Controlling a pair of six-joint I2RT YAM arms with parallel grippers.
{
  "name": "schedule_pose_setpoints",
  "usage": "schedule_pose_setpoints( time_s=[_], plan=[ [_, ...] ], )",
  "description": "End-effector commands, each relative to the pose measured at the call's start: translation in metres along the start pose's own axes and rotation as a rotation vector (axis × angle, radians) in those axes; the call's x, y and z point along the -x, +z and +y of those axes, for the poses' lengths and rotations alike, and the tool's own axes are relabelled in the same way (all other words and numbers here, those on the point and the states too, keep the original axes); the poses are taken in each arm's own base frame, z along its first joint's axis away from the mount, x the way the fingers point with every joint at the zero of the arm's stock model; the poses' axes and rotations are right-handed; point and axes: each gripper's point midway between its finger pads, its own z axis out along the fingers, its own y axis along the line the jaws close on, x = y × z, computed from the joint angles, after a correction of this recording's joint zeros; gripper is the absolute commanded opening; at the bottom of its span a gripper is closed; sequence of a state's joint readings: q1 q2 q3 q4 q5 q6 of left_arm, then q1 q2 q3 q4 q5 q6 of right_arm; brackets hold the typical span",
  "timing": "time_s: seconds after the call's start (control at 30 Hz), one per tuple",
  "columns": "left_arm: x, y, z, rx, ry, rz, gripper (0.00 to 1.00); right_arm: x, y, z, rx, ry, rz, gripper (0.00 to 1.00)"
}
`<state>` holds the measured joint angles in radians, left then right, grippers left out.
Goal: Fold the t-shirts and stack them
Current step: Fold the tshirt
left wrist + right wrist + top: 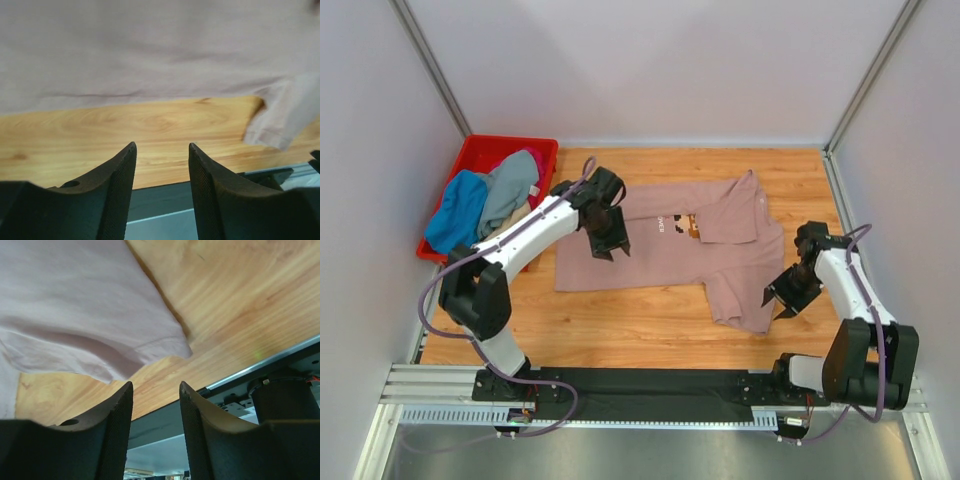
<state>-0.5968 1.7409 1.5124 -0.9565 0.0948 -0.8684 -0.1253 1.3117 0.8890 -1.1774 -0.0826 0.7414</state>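
Left arm: elbow raised over the table's left side, forearm reaching in to the right. Left hand [610, 245] hangs above the hem end of the dusty-pink t-shirt [660, 262]. Its fingers are apart with nothing between them (the wrist view shows only bare wood in the gap, with the cloth edge beyond).

Right arm: folded close to its base, forearm angled inward. Right hand [788, 298] is just beside the shirt's near sleeve, fingers parted and empty; the sleeve hem lies ahead of the tips.

Pink shirt lies sideways mid-table, print up, its far side folded in with that sleeve over the chest, and the other sleeve near.

Table [620, 335]: light wood planks, with a black rail [650, 383] at the near edge. Red crate [480, 150] at the far left holds the blue shirt [458, 215], grey shirt [505, 195] and magenta shirt [533, 168], all crumpled. Plain white walls enclose the table on three sides.
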Motion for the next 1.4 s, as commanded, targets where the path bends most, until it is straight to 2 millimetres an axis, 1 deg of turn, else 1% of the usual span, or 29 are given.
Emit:
schedule_pose_setpoints(
  time_s=[0.0,0.07,0.1,0.13,0.17,0.2,0.27,0.37,0.4,0.47,0.5,0.53,0.57,0.6,0.63,0.67,0.7,0.73,0.77,0.83,0.87,0.93,0.97,1.1,1.13,1.23,1.37],
  plan=[
    [-0.005,0.012,0.051,0.088,-0.086,0.011,0.54,-0.020,0.007,-0.016,-0.018,0.051,0.009,0.45],
    [-0.009,0.014,0.066,0.104,-0.099,0.009,0.55,-0.024,0.019,-0.021,-0.021,0.065,-0.007,0.46],
    [-0.004,0.011,0.071,0.102,-0.109,-0.012,0.55,-0.023,0.024,-0.024,-0.029,0.073,-0.018,0.47],
    [-0.005,0.012,0.075,0.110,-0.103,-0.015,0.56,-0.022,0.028,-0.024,-0.030,0.083,-0.022,0.49],
    [-0.008,0.015,0.083,0.127,-0.108,-0.004,0.57,-0.020,0.038,-0.022,-0.023,0.098,-0.024,0.49],
    [-0.007,0.016,0.087,0.124,-0.123,-0.002,0.57,-0.020,0.042,-0.017,-0.004,0.096,-0.014,0.50],
    [-0.013,0.023,0.091,0.101,-0.131,0.022,0.57,-0.015,0.053,-0.016,-0.029,0.104,-0.012,0.50],
    [-0.016,0.028,0.095,0.076,-0.151,0.029,0.58,-0.006,0.061,-0.021,-0.074,0.114,-0.043,0.49],
    [-0.013,0.028,0.098,0.073,-0.165,0.023,0.58,-0.003,0.065,-0.027,-0.102,0.120,-0.065,0.49],
    [-0.010,0.029,0.104,0.082,-0.184,0.019,0.58,0.002,0.069,-0.026,-0.093,0.133,-0.093,0.46],
    [-0.008,0.028,0.107,0.087,-0.193,0.016,0.57,0.003,0.070,-0.026,-0.091,0.135,-0.103,0.43],
    [-0.008,0.028,0.110,0.095,-0.204,0.016,0.56,0.004,0.071,-0.026,-0.090,0.135,-0.111,0.25],
    [-0.009,0.029,0.117,0.112,-0.218,0.019,0.56,0.005,0.071,-0.027,-0.096,0.139,-0.119,0.13],
    [-0.008,0.027,0.124,0.121,-0.240,0.014,0.56,0.007,0.070,-0.030,-0.107,0.135,-0.127,0.03],
    [-0.008,0.027,0.131,0.140,-0.257,0.009,0.55,0.009,0.067,-0.028,-0.104,0.130,-0.136,0.00],
    [-0.015,0.028,0.141,0.164,-0.279,0.021,0.55,0.009,0.065,-0.029,-0.108,0.121,-0.133,0.00],
    [-0.014,0.026,0.150,0.169,-0.322,0.013,0.55,0.009,0.061,-0.029,-0.107,0.115,-0.138,0.00],
    [-0.015,0.026,0.155,0.174,-0.348,0.011,0.55,0.014,0.053,-0.025,-0.090,0.100,-0.156,0.00],
    [-0.021,0.029,0.167,0.186,-0.385,0.021,0.55,0.011,0.047,-0.028,-0.103,0.087,-0.149,0.00],
    [-0.023,0.029,0.171,0.175,-0.433,0.014,0.55,0.012,0.037,-0.027,-0.093,0.066,-0.160,0.00],
    [-0.028,0.030,0.176,0.187,-0.452,0.023,0.55,0.012,0.028,-0.026,-0.085,0.060,-0.170,0.00],
    [-0.028,0.028,0.180,0.198,-0.462,0.018,0.55,0.010,0.021,-0.027,-0.087,0.045,-0.165,0.00],
    [-0.030,0.027,0.181,0.207,-0.466,0.019,0.55,0.011,0.017,-0.025,-0.078,0.040,-0.167,0.00],
    [-0.026,0.023,0.188,0.245,-0.500,-0.025,0.55,0.010,0.014,-0.023,-0.070,0.023,-0.161,0.00],
    [-0.024,0.024,0.192,0.261,-0.504,-0.042,0.55,0.010,0.014,-0.022,-0.066,0.018,-0.158,0.00],
    [-0.016,0.030,0.190,0.254,-0.522,-0.058,0.55,0.011,0.012,-0.018,-0.052,0.002,-0.153,0.00],
    [-0.017,0.043,0.193,0.289,-0.537,-0.018,0.54,0.013,0.010,-0.015,-0.040,-0.013,-0.157,0.00]
  ],
)
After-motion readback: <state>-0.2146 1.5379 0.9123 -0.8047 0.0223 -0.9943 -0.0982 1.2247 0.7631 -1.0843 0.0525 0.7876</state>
